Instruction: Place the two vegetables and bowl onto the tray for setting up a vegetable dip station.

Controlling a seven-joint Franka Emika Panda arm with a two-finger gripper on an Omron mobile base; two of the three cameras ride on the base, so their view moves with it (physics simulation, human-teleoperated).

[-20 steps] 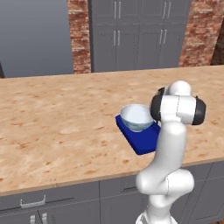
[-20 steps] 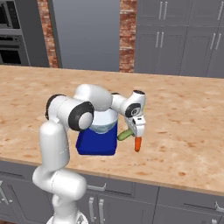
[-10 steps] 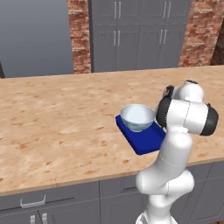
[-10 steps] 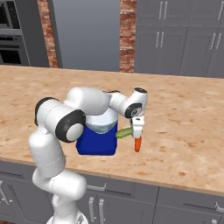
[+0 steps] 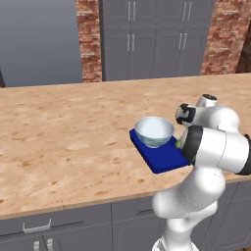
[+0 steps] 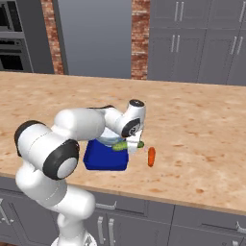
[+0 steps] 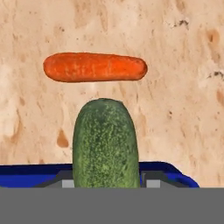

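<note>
The pale blue-white bowl (image 5: 154, 131) stands on the far half of the deep-blue tray (image 5: 164, 156). My gripper (image 6: 132, 142) is shut on the green cucumber (image 6: 126, 144) and holds it over the tray's right rim (image 7: 26, 175). In the hand view the cucumber (image 7: 105, 144) sticks out between the fingertips (image 7: 65, 180), pointing at the counter. The other vegetable, an orange carrot (image 6: 151, 156), lies on the counter just right of the tray, and the carrot (image 7: 95, 67) sits crosswise beyond the cucumber's tip. From the left base camera, only a green sliver of cucumber (image 5: 179, 143) peeks past my arm.
The tray (image 6: 103, 158) sits near the counter's front edge (image 6: 192, 202). My own arm (image 6: 81, 125) arches over the bowl and tray's left side. Open wooden counter (image 5: 63, 137) spreads to the left and behind; grey cabinets (image 5: 152, 39) and brick line the back.
The gripper has carried the cucumber leftward, from beside the carrot to over the tray's right rim. The arm's elbow has swung round. Carrot, bowl and tray stayed put.
</note>
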